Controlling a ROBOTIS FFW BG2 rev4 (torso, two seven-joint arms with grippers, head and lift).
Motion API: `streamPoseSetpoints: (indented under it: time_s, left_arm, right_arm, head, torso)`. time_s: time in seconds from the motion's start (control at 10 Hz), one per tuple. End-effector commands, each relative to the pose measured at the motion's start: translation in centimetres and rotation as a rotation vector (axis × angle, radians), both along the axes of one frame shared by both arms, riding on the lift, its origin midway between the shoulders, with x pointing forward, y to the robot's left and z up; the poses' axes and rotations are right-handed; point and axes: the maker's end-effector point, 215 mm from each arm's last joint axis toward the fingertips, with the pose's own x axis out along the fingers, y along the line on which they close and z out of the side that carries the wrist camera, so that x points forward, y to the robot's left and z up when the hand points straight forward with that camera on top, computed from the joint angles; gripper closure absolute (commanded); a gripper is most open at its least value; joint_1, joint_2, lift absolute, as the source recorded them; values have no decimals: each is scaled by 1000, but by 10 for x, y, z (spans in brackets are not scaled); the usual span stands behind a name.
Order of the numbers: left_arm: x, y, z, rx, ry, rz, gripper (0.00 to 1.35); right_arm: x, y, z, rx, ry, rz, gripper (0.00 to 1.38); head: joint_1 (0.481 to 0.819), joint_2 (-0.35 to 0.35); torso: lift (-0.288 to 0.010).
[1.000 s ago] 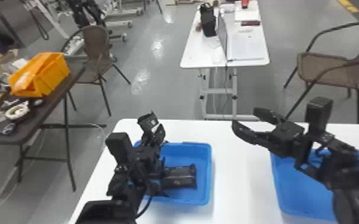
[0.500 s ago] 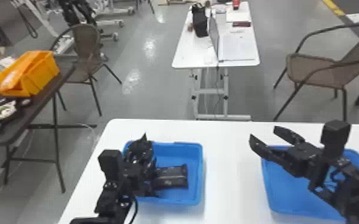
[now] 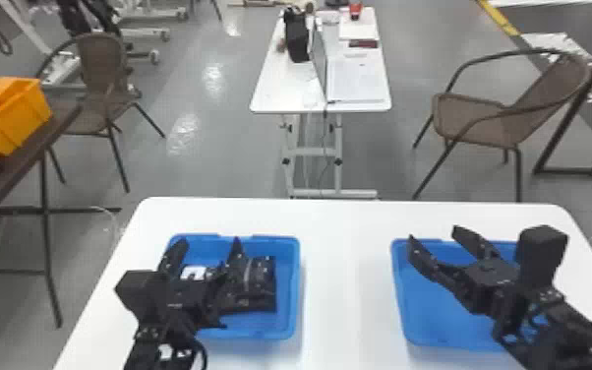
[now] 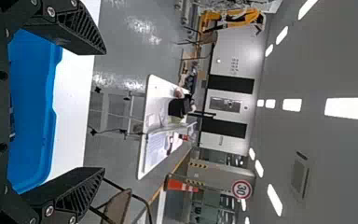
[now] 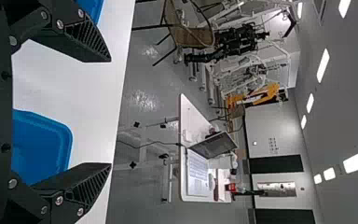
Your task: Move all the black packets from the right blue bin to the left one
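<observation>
Since the earlier frames, our left gripper [image 3: 208,239] has parted its fingers and its tips now point toward the far side of the left blue plastic bin [image 3: 295,288]. Our right gripper [image 3: 432,232] has shifted rightward, its tips passing from the bare table to above the right blue plastic bin [image 3: 401,295]. We see both grippers with fingers spread wide and nothing between them; we have released whatever we held.

The dark, shiny black packets [image 3: 260,288] lie spread across the left bin, partly behind our left gripper. The nearest long edge runs left to right, roughly parallel to the bin's near wall, while a pale seam above it runs near to far. We can't tell which ends are their fronts. Both bins stand well apart on the white, round-cornered table [image 3: 344,295].
</observation>
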Motion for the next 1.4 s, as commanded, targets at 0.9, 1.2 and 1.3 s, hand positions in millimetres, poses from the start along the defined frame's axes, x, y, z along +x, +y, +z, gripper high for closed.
streamPoseSetpoints:
  time_s: [0.9, 1.2, 1.3]
  left_arm:
    - [-104, 35, 14, 207, -31, 107, 96]
    - [-99, 27, 10, 182, -13, 100, 98]
    - [-99, 26, 10, 176, -10, 104, 96]
  right_arm:
    - [-116, -49, -10, -46, -26, -218, 252]
    - [-112, -49, -10, -55, -26, -207, 252]
    - [-113, -50, -11, -58, -24, -206, 254]
  head:
    - [695, 62]
    - [695, 64]
    - [695, 59]
  torso:
    - [0]
    - [0]
    - [0]
